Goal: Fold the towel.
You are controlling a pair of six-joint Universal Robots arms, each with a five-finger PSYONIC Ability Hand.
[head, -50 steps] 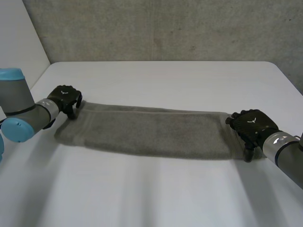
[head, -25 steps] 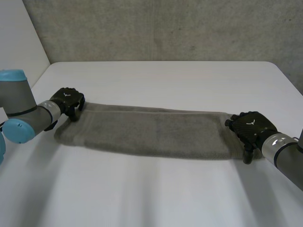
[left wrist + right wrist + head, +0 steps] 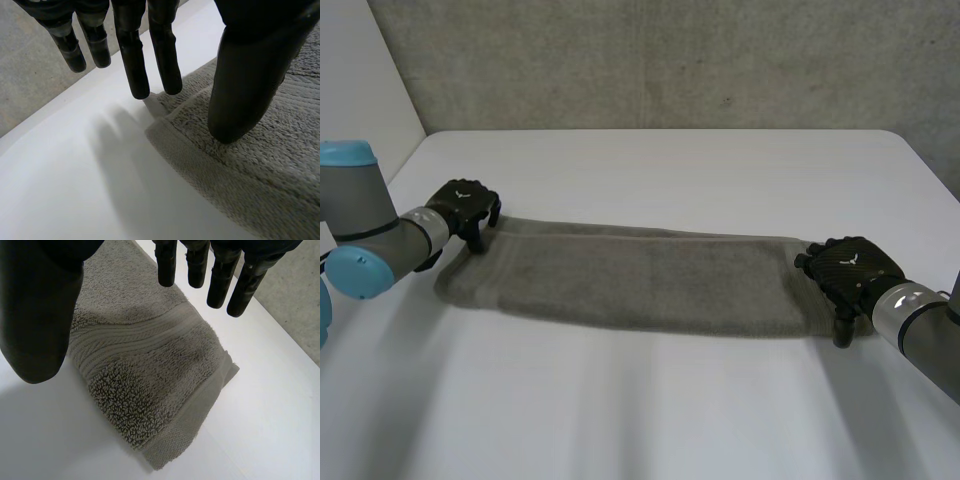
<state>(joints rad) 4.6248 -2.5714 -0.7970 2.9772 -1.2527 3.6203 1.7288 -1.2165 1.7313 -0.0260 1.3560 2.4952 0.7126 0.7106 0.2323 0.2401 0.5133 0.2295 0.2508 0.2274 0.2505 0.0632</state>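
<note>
Your left hand (image 3: 462,205) and right hand (image 3: 848,265) flank the towel (image 3: 640,280); fingers (image 3: 131,55) apart, holding nothing. Pinch both corners squarely before lifting.

No word, number or brand name can be read in any view; the one sign is a small white emblem (image 3: 461,194) on the back of the left hand (image 3: 468,208); a matching white emblem sits on the back of the right hand (image 3: 855,268), seen from the head view; each looks like a winged or V-like shape, perhaps a maker's logo, too small to tell for sure; faint pale marks on the grey wrist ring (image 3: 912,296) behind the right hand are not legible.
</note>
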